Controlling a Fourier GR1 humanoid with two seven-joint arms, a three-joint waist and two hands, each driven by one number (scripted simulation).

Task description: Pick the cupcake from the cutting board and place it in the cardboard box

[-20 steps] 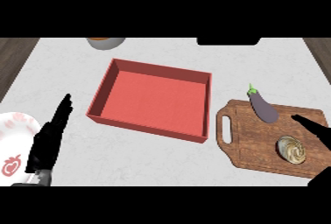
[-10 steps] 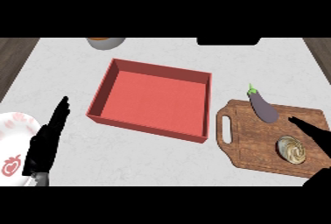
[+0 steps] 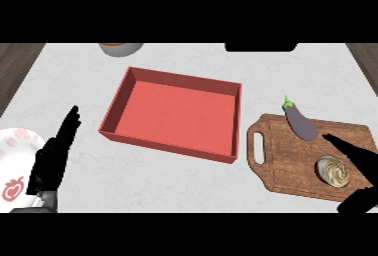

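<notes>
1. We see one cupcake (image 3: 334, 170), tan with a swirled top, lying on the right part of the wooden cutting board (image 3: 295, 160), toward its near edge.
2. The board carries two things in all: the cupcake and one purple eggplant (image 3: 301, 123) with a green stem, which lies at the board's far edge, apart from the cupcake. The board's handle slot faces the box.
3. The right robot hand (image 3: 359, 161) comes in from the lower right corner. Its fingers are straight and spread, reaching over the board just beside the cupcake on its right side; a dark part of the hand shows below the cupcake too. We cannot tell whether it touches the cupcake, and nothing is pinched.
4. One box (image 3: 177, 114), red with low walls, stands on the table (image 3: 177, 180) to the left of the board, near it but apart. We see only its red floor inside.
5. The left robot hand (image 3: 52, 160) rests at the left side with fingers straight and pressed together, pointing away from us, holding nothing.
6. One white plate (image 3: 15, 150) lies at the left edge, partly under that hand, with one red strawberry (image 3: 12, 190) on it.
7. At the table's far edge we see one bowl (image 3: 120, 48), cut off by the frame.
</notes>
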